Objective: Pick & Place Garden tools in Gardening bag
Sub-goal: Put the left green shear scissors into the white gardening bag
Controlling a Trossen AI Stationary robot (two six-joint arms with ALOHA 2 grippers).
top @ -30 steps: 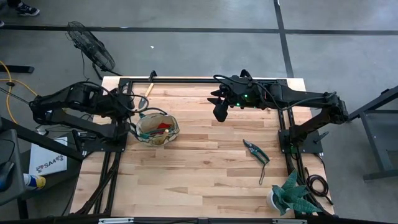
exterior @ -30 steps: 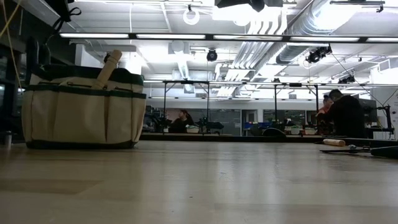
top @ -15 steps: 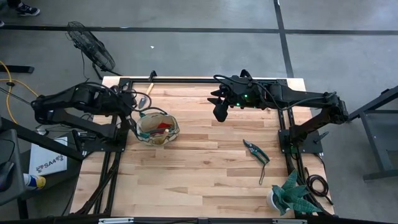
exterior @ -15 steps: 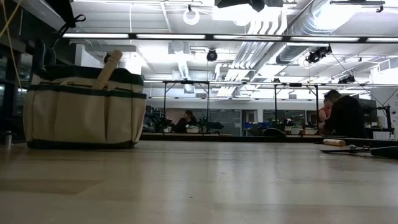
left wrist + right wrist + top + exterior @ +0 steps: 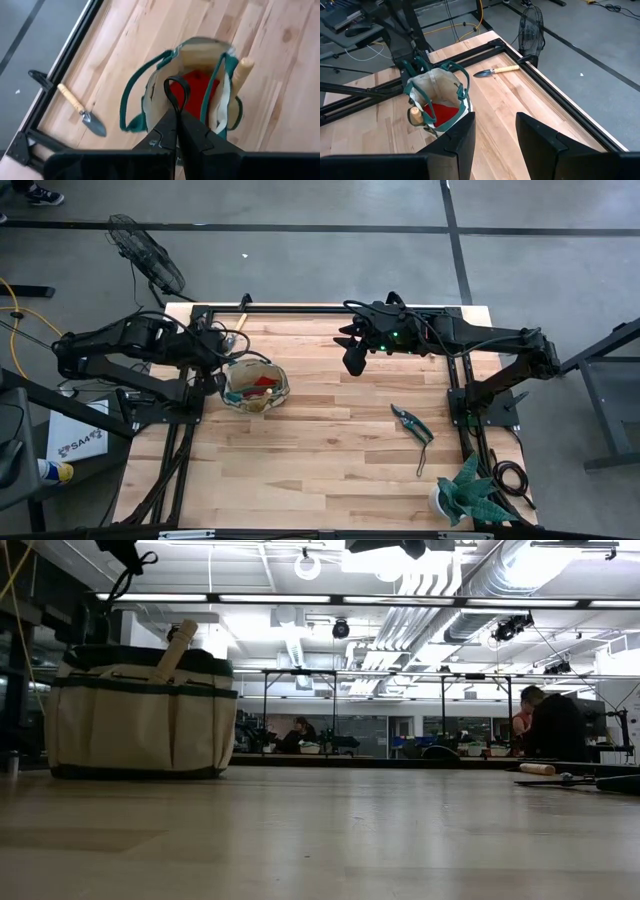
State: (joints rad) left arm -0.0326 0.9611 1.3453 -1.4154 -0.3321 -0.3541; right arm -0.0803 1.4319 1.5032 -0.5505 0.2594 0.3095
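Left gripper (image 5: 178,117) closed; right gripper (image 5: 492,131) parted, hovering.

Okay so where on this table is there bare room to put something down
The widest bare wood lies between the gardening bag and the pruning shears, running to the near edge. It is crowded at the bag, where the shut left gripper hovers above, near a trowel. The potted plant fills one corner.

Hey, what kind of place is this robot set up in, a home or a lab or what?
Probably a large open lab or workshop, not a home. Exposed ceiling ducts and strip lights run overhead, people sit at workstations behind the table, and the floor around it is bare concrete with a standing fan.
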